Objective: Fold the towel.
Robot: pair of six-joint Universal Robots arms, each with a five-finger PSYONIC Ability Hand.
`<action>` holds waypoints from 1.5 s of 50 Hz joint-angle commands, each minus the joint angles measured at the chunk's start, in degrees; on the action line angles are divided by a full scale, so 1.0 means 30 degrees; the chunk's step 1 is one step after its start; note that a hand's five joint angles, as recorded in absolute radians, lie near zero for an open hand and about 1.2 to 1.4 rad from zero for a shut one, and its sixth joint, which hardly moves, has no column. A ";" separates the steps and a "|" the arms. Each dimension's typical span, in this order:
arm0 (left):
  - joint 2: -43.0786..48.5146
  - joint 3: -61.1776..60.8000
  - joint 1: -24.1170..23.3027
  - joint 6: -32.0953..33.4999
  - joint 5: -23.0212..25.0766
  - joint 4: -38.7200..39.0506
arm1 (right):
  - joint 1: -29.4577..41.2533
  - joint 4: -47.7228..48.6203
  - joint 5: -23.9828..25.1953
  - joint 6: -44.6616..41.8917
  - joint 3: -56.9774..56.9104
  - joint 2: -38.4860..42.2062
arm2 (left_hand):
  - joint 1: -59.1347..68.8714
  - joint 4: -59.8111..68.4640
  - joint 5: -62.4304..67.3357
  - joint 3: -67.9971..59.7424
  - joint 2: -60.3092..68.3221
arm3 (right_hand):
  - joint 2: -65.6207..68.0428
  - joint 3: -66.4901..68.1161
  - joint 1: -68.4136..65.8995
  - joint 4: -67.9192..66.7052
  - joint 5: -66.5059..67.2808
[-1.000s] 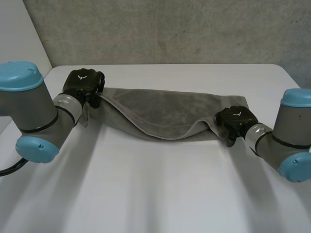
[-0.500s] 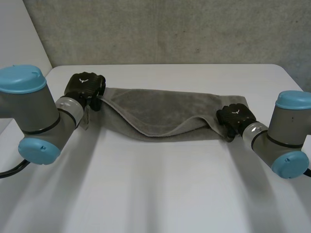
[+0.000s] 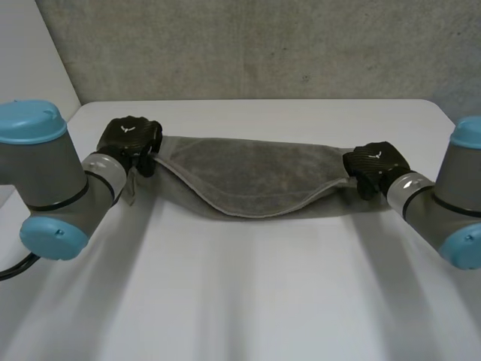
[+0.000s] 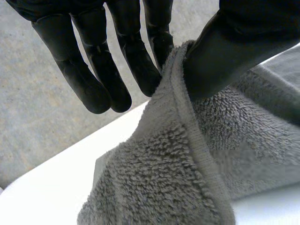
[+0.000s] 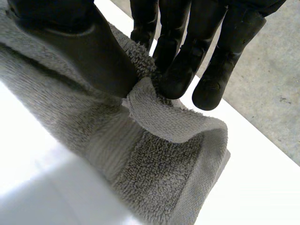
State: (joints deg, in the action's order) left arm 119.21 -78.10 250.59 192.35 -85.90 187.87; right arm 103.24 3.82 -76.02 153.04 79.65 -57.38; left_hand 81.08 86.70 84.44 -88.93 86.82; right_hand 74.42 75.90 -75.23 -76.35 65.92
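The grey towel (image 3: 252,177) lies across the white bench (image 3: 248,301), its top layer stretched between left hand (image 3: 129,138) and right hand (image 3: 376,163), whose fingers (image 4: 157,37) pinch opposite corners, likely for an even fold.

The left arm (image 3: 52,180) reaches in from the tabletop's (image 3: 248,301) left edge and the right arm (image 3: 451,218) from its right edge. The left hand (image 3: 129,137) and the right hand (image 3: 378,167), knuckles up, each pinch one end of the towel (image 3: 248,177) between thumb and straight fingers.
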 commanded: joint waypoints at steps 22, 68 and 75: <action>-1.2480 -1.3043 0.1957 0.3705 0.0391 -0.1686 | -0.7921 -0.8156 0.6672 -0.3522 0.7228 -1.3620 | -0.0361 -0.2233 -0.4814 0.2977 -0.2274 | 0.1861 0.1367 -0.1590 -0.1216 0.1362; 0.8278 0.7369 0.0496 0.3734 0.2267 -0.0280 | -0.2217 -0.2976 0.0677 -0.0652 -0.6067 0.3127 | -0.0361 -0.2233 -0.4814 0.2977 -0.2274 | -0.3726 -0.4220 0.3997 0.4371 -0.4225; 0.8546 0.7695 0.0173 0.3705 0.2208 -0.0104 | -0.1629 -0.2769 -0.1055 -0.0682 -0.6891 0.4421 | -2.3622 -2.5495 -2.8076 2.6239 -2.5536 | -2.1472 -2.1967 2.1744 2.2118 -2.1972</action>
State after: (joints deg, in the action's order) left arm 144.47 -55.51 251.87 203.53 -79.09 187.09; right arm 96.75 -4.80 -75.33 151.38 60.70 -46.78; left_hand 43.51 46.93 46.41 -48.88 47.24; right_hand 31.06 31.46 -30.51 -31.43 19.66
